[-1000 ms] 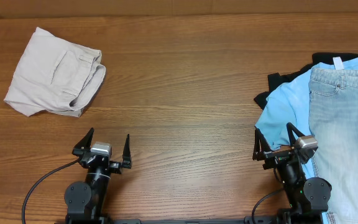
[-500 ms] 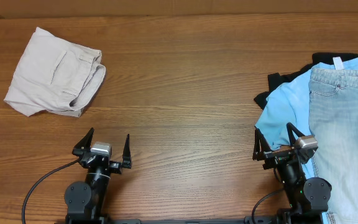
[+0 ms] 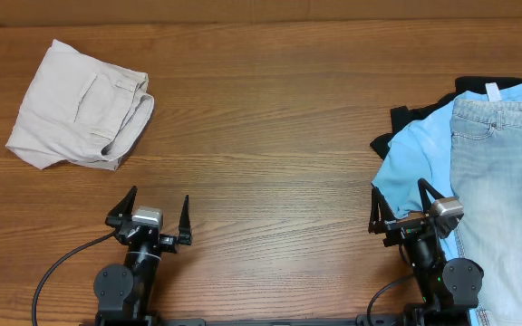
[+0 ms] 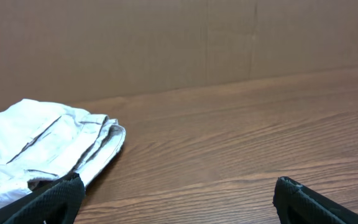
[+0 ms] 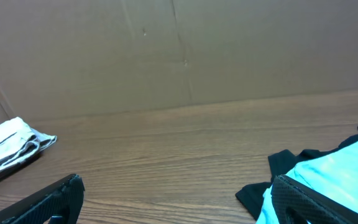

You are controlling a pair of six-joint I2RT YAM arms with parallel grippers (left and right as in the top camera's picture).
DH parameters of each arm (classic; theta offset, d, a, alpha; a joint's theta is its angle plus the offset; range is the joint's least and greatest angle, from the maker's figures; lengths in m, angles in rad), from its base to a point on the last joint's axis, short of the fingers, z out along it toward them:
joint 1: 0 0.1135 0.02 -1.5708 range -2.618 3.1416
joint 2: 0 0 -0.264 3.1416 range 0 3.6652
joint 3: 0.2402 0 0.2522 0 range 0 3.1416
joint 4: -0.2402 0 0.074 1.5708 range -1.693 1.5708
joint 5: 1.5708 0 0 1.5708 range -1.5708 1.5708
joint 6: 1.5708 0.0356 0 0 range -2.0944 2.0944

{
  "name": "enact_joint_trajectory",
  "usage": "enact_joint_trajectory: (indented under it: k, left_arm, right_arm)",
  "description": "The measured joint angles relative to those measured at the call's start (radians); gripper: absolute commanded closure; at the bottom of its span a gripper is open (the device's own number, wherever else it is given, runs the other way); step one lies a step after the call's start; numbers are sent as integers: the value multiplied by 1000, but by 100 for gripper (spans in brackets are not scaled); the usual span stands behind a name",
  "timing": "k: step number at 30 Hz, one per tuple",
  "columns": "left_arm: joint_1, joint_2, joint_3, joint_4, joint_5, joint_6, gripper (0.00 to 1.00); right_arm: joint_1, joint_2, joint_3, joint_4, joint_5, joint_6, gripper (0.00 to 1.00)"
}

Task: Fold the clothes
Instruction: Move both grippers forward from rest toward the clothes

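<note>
Folded beige shorts [image 3: 78, 109] lie at the far left of the table; they also show in the left wrist view [image 4: 42, 146] and the right wrist view [image 5: 8, 146]. At the right edge lies a pile: light-wash denim shorts [image 3: 506, 181] on top of a sky-blue T-shirt [image 3: 415, 149], over a black garment [image 3: 406, 122]. The T-shirt [image 5: 328, 174] and black garment [image 5: 278, 168] show in the right wrist view. My left gripper [image 3: 159, 210] is open and empty near the front edge. My right gripper [image 3: 399, 204] is open and empty, its right finger at the T-shirt's edge.
The wooden table [image 3: 261, 136] spans the view. A brown cardboard wall [image 4: 179, 43] stands behind the table's far edge. Each arm's base and black cable [image 3: 62, 267] sit at the front edge.
</note>
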Motion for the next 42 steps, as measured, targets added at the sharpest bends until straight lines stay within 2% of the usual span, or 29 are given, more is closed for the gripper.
enact_joint_trajectory:
  k: [16,20,27,33,35,38,42]
  left_arm:
    - [0,0,0,2,0,0,0]
    - [0,0,0,3,0,0,0]
    - [0,0,0,5,7,-32,0]
    - [0,1,6,160,84,-95,0]
    - [0,1,31,165,98,-111,0]
    - [0,11,119,82,113,-125,0]
    - [0,105,324,-115,106,-134,0]
  right_arm:
    - [0,0,0,2,0,0,0]
    - [0,0,0,64,-6,1,0]
    - [0,0,0,62,-58,1,0]
    - [0,0,2,54,-149,56,0]
    - [0,0,16,47,-181,72,0]
    - [0,0,84,3,-238,83,0]
    - [0,21,252,-227,-270,88,0]
